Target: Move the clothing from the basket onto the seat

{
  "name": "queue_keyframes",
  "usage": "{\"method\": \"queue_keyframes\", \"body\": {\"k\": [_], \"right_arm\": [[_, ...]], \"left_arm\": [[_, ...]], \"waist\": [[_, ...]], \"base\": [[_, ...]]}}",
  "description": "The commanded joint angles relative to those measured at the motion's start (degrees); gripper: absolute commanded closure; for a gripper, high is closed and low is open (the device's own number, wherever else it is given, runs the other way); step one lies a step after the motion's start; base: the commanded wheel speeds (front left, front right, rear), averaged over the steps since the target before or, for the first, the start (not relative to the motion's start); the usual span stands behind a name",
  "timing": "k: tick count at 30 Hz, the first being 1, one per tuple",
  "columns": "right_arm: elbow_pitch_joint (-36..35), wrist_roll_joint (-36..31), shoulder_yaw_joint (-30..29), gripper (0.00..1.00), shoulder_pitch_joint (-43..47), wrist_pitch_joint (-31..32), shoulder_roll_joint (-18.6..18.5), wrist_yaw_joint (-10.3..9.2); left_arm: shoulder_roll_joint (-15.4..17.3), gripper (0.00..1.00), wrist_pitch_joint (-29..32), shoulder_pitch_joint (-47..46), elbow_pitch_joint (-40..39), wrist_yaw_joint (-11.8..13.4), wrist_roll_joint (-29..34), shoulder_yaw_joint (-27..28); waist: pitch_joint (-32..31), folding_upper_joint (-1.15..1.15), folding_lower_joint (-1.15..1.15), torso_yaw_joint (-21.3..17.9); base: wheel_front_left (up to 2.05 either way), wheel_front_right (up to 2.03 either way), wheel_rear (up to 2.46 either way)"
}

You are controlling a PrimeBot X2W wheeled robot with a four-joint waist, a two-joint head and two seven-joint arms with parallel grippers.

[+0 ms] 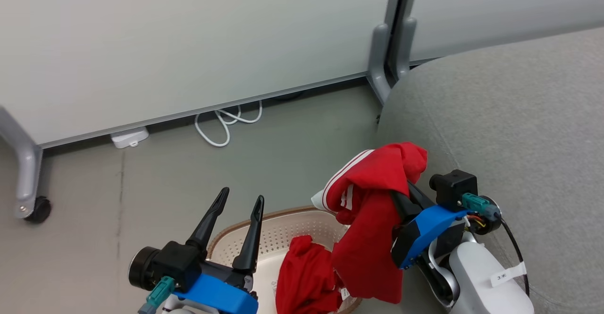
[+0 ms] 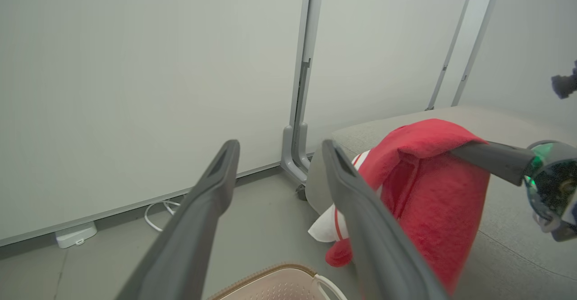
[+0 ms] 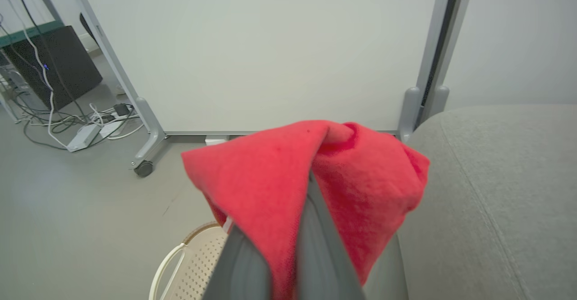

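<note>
Garment [image 1: 373, 210] pinched in right pincer [image 1: 403, 196] beside seat [image 1: 519, 115], left pincer [image 1: 241, 195] spread empty near basket [image 1: 283, 233]

R gripper [image 1: 403, 189] pinches red garment [image 1: 368, 243] above basket [image 1: 283, 213] rim; L gripper [image 1: 242, 194] spread.

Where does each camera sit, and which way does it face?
Head view: on the robot's head, looking down at the basket, floor and seat; left gripper open, right gripper shut on a red garment.
Left wrist view: on the left wrist, looking along its spread fingers toward the wall panels.
Right wrist view: on the right wrist, looking along its fingers, draped by that garment.
Shared: all three show garment, basket and seat.
</note>
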Motion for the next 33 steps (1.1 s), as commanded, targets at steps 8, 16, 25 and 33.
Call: {"method": "queue_keyframes", "body": {"k": [8,16,25,33], "right_arm": [[-0.02,1.25,-0.26,1.00,-1.06,-1.30,-0.17,0.03],[1.00,3.19,0.71,1.00,-1.63,-2.82,-0.14,0.03],[2.27,4.65,1.14,1.00,-1.72,-4.43,-0.14,0.03],[3.21,4.91,-1.83,1.00,-5.37,-4.48,-0.17,0.03]], "left_arm": [[1.01,0.00,-0.13,-2.54,-0.98,-0.48,0.05,-0.98],[2.61,0.00,-0.14,-3.15,-1.16,-0.48,0.02,-1.34],[3.68,0.00,-0.13,-3.63,-1.33,-0.36,0.40,-1.65],[4.03,0.00,-0.13,-5.14,-1.24,-0.36,0.68,-2.87]], "waist": [[2.76,0.00,0.00,-11.74],[4.03,0.00,0.00,-19.38],[5.37,0.00,0.00,-23.42],[7.36,0.00,0.00,-22.14]], "base": [[0.00,0.00,0.00],[0.00,0.00,0.00],[0.00,0.00,0.00],[0.00,0.00,0.00]]}}
